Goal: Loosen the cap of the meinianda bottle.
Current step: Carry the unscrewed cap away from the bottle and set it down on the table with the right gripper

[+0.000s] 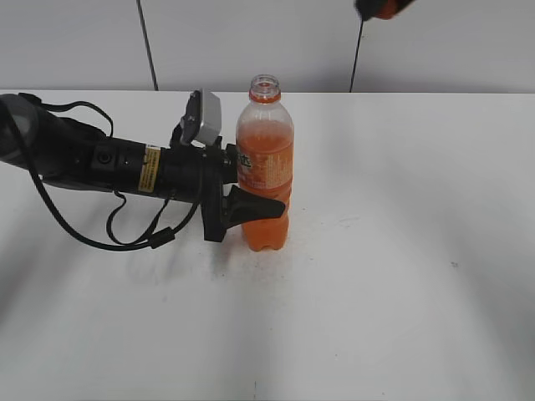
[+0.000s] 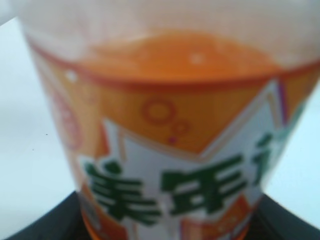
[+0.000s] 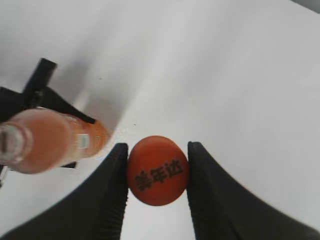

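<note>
Between the two black fingers of the right gripper [image 3: 157, 172] sits the cap [image 3: 157, 170], squeezed tight from both sides. It is round and orange with dark letters on top. This gripper is high up over the white table [image 1: 401, 251], and only a tiny bit of it peeks in at the top edge of the exterior view [image 1: 383, 7]. It points down, so its camera looks at the table from above.

Far below it and off to one side stands the meinianda bottle [image 1: 265, 167], upright, with its mouth open and no cap on it. Orange drink fills most of it.

The left arm lies low and stretches sideways across the table. Its left gripper [image 1: 251, 196] is clamped around the bottle's lower half, by the label band. The left wrist camera is so close that the label [image 2: 180, 170] fills the picture, blurry.
</note>
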Controlling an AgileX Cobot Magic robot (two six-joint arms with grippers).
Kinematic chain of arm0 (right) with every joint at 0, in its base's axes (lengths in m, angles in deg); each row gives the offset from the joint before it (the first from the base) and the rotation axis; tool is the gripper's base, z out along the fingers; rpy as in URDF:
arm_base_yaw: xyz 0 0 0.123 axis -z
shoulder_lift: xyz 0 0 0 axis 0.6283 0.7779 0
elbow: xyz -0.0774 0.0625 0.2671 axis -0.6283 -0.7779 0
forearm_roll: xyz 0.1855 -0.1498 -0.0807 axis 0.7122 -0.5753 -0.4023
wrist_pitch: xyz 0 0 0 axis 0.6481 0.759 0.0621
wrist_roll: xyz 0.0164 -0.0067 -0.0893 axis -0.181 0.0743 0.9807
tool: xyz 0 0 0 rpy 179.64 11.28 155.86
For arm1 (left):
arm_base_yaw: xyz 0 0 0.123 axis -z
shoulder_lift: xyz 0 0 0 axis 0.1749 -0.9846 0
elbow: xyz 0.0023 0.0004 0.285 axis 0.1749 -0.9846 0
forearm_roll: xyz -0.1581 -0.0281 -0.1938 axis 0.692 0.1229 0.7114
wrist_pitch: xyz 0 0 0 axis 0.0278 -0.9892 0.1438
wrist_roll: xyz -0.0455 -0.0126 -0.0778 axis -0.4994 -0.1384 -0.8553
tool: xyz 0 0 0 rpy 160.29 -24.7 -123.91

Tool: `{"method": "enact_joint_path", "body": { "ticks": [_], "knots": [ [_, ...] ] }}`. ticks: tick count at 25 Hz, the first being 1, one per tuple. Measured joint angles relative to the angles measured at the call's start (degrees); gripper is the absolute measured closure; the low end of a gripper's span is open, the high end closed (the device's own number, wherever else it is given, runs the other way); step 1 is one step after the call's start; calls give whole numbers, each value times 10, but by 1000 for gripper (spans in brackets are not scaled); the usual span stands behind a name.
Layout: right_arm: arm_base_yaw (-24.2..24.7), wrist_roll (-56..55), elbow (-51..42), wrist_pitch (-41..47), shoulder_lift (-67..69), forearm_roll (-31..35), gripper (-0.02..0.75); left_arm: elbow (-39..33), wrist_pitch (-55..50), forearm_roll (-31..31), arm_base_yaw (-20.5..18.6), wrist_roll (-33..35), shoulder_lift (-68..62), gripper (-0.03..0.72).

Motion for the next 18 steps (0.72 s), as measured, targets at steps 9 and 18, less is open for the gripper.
{"method": "enact_joint_path", "body": {
  "ticks": [9,18],
  "knots": [
    [166,-4,-400,-204,-150,53,469,0,0,2,0,-1,0,285],
    [167,-4,-552,-485,-31,59,469,0,0,5,0,-2,0,285]
  ]
}}
